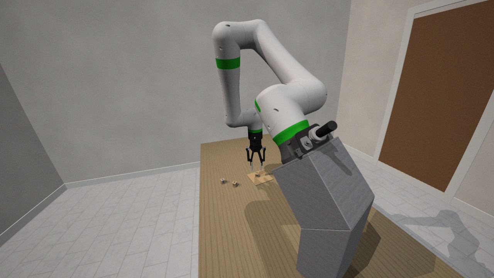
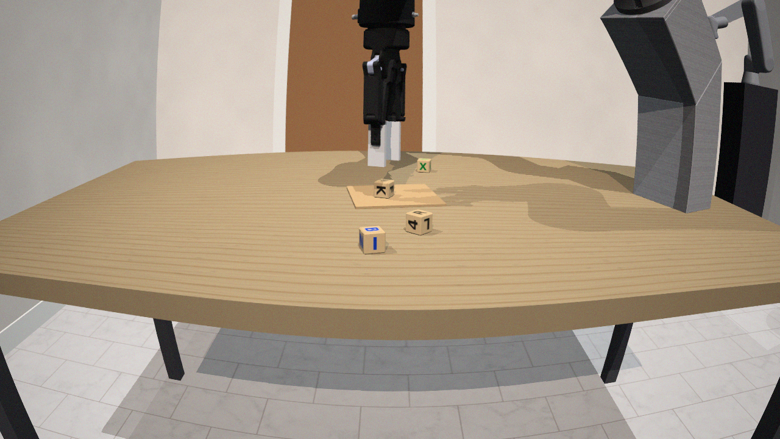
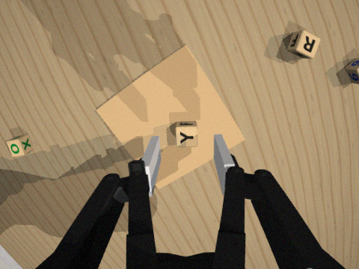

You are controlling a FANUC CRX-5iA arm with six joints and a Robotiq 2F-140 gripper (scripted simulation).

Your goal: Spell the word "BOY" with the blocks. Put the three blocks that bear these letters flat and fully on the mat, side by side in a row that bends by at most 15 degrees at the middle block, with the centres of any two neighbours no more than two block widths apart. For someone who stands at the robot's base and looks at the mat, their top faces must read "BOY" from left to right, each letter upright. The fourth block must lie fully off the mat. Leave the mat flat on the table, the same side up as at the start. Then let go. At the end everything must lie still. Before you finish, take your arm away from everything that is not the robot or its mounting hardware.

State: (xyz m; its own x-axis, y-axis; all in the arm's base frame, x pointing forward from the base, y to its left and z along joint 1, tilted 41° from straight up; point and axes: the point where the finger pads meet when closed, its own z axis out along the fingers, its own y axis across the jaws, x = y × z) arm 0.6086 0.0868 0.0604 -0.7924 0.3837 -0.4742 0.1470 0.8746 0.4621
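My gripper (image 1: 256, 168) (image 2: 386, 162) (image 3: 186, 147) is partly open and empty, above the table. In the wrist view its fingertips flank the Y block (image 1: 257, 174) (image 2: 383, 189) (image 3: 186, 136), which sits below them on the mat (image 1: 253, 179) (image 2: 362, 200) (image 3: 209, 104), Y up. The block with a green O on top (image 2: 423, 165) (image 3: 16, 146) lies off the mat, at the wrist view's left; in the top view it is hidden. The blue B block (image 1: 222, 180) (image 2: 372, 240) (image 3: 353, 71) lies off the mat, B up, cut off in the wrist view.
The fourth block (image 1: 234, 183) (image 2: 418, 222) (image 3: 307, 44), with a black R on top, lies off the mat, between the mat and the B block in the top view. The wooden table (image 1: 220, 221) (image 2: 218, 245) carries the robot's grey pedestal (image 1: 321, 207) (image 2: 662, 141). Arm shadows cross the mat.
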